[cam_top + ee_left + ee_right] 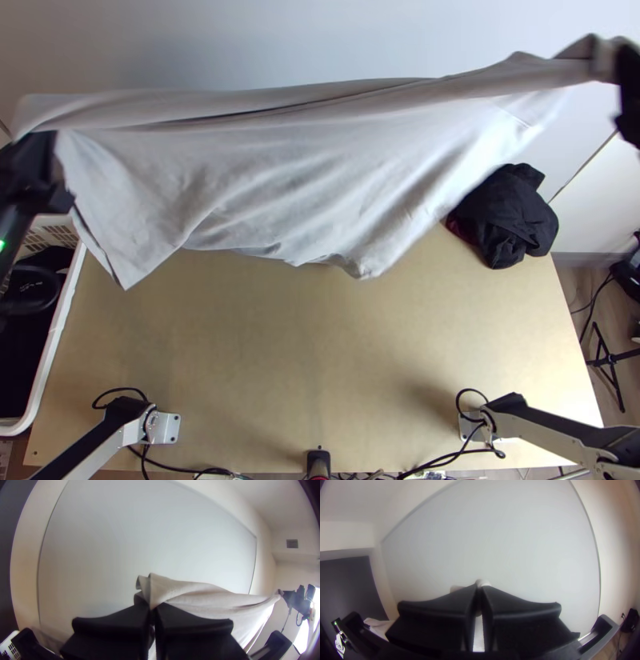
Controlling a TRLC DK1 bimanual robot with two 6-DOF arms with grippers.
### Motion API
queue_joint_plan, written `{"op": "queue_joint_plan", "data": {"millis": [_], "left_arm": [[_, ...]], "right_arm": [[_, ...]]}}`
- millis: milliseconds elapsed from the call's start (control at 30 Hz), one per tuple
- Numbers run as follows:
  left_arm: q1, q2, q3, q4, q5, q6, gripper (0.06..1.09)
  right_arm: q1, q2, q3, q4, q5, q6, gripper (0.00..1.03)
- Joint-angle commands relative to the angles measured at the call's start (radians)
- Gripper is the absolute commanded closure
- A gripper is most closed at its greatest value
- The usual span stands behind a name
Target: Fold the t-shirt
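Top view: at the left, the left gripper [46, 170] is pinching one upper end of the t-shirt [264, 172], its fingers pressing together on the cloth in its wrist view. The t-shirt is hanging across the far part of the table [320, 360], its long axis running left to right and slanting slightly farther away toward the right. Pale grey and plain, it is stretching along its creased upper edge and drooping in loose folds to an uneven lower edge, one corner pointing nearward at left. At the right, the right gripper [621, 68] is pinching the other upper end.
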Motion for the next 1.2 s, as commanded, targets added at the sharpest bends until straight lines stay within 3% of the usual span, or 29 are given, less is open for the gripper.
{"op": "queue_joint_plan", "data": {"millis": [0, 233, 567, 767, 933, 1167], "left_arm": [[0.005, -0.113, 0.011, 0.035, -0.029, -0.013, 1.05], [0.026, -0.215, 0.011, 0.087, -0.048, -0.026, 1.05], [0.043, -0.331, -0.012, 0.01, -0.027, -0.001, 1.05], [0.045, -0.454, -0.222, -0.013, 0.042, 0.043, 1.05], [0.035, -0.509, -0.422, -0.031, 0.065, 0.06, 1.05], [-0.054, -0.535, -0.725, -0.031, 0.076, 0.154, 1.05]], "right_arm": [[0.002, -0.069, 0.114, -0.065, -0.007, -0.014, 1.0], [-0.054, -0.175, 0.128, -0.032, -0.009, 0.003, 1.0], [-0.054, -0.259, 0.114, -0.153, -0.015, -0.001, 1.0], [-0.045, -0.265, 0.015, -0.21, -0.027, -0.023, 1.0], [-0.028, -0.303, -0.277, -0.203, -0.027, -0.035, 1.0], [0.053, -0.432, -0.884, 0.018, -0.027, -0.103, 1.0]]}}
